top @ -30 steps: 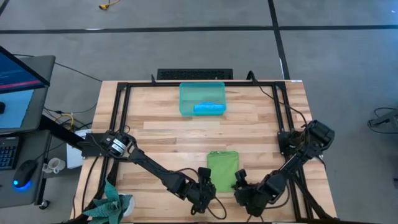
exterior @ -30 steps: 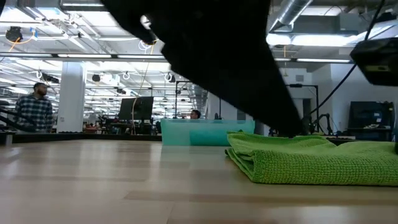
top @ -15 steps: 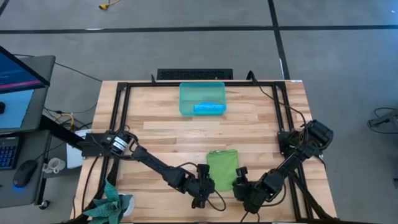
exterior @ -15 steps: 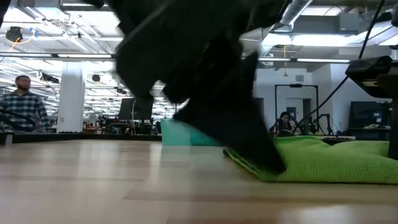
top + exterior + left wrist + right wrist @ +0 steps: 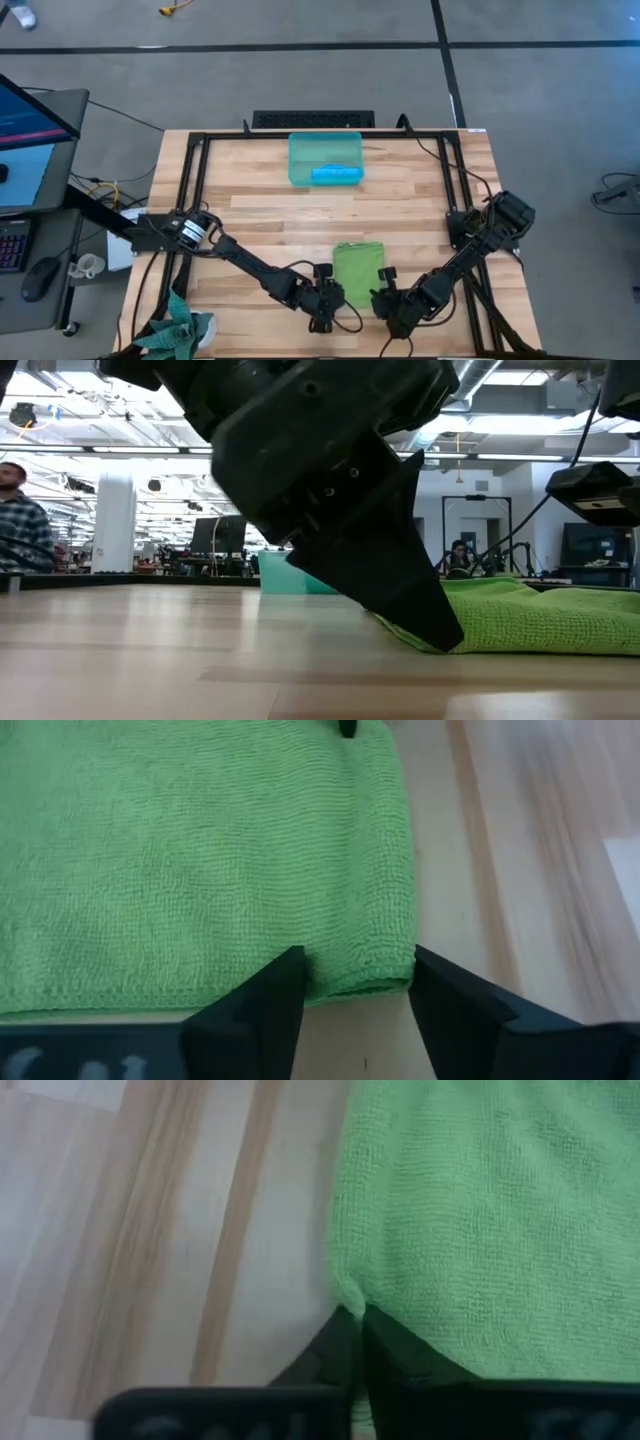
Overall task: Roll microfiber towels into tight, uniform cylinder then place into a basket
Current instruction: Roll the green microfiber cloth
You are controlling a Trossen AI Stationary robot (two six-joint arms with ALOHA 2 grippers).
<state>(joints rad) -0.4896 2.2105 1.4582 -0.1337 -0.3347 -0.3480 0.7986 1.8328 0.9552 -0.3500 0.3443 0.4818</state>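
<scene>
**Q:** Where are your 2 grippers?

**A:** Both are at the near edge of the table [image 5: 260, 215], one at each near corner of the green towel [image 5: 357, 271]. My left gripper [image 5: 352, 982] has its 2 fingers spread apart, straddling the towel's corner hem; the cloth lies between them, not pinched. My right gripper [image 5: 355, 1320] has its fingers drawn together on the towel's edge at the other near corner, with a small tuck of cloth caught between the tips.

**Q:** How does the towel lie?

**A:** Folded flat on the wood, a rectangle with its long side running away from me. In the low view its edge [image 5: 540, 622] shows several layers stacked.

**Q:** And the other towel, and the basket?

**A:** The basket [image 5: 300, 165] sits at the far middle of the table, well apart from the green towel. The blue towel [image 5: 335, 174] lies rolled inside it, along the near wall toward the right.

**Q:** Anything in the way between towel and basket?

**A:** Only bare boards. A black frame [image 5: 195, 160] runs round the table's edges. Off to the left stand a monitor [image 5: 30, 115], a mouse [image 5: 38, 278] and a leafy plant [image 5: 180, 325]. In the low view my left arm fills most of the foreground, and a person [image 5: 22, 525] in a checked shirt is in the room beyond.
</scene>
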